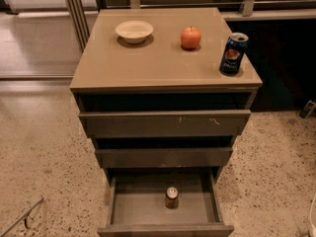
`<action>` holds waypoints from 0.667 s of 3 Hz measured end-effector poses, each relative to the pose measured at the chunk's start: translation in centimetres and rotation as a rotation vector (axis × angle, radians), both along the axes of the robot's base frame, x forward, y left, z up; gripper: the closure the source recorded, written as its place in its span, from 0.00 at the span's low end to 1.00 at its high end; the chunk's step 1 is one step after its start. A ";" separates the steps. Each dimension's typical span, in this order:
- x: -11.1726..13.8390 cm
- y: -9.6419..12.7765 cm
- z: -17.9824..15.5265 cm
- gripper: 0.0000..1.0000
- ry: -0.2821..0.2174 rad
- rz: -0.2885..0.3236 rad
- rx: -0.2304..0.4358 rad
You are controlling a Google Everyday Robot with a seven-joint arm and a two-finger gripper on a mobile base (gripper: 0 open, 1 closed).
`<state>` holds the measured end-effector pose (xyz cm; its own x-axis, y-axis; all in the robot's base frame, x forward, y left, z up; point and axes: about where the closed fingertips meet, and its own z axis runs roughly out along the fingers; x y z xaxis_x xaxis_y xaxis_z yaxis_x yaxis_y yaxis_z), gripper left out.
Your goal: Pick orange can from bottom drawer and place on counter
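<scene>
The orange can [172, 197] stands upright, its silvery top facing up, on the floor of the bottom drawer [136, 207], low in the frame and a little right of the drawer's middle, apart from all four walls. That drawer is pulled well out toward the bottom edge of the frame, and the can is the only thing visible in it. Just above it sits the middle drawer [163, 158] and above that the top drawer [165, 124], both with plain grey-brown fronts and a dark gap over each. The counter [158, 63] fills the upper centre of the frame. On it, a pale bowl [134, 31] sits toward the upper left, a red-orange apple [190, 37] is to the bowl's right, and a dark-blue Pepsi can [233, 53] stands near the counter's right edge, well apart from the other two. A speckled floor [44, 152] surrounds the cabinet, with a thin metal rod [22, 218] lying at the lower left. The gripper lies outside the frame, so I cannot tell whether it is clenched or released.
</scene>
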<state>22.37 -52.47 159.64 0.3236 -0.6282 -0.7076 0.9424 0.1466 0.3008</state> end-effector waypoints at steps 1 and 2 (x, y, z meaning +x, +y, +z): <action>-1.1 0.3 0.9 0.00 -0.029 0.032 -0.032; -2.6 0.7 2.0 0.00 -0.041 0.064 -0.051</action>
<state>19.73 -51.81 161.60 0.3917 -0.6404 -0.6607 0.9179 0.2218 0.3291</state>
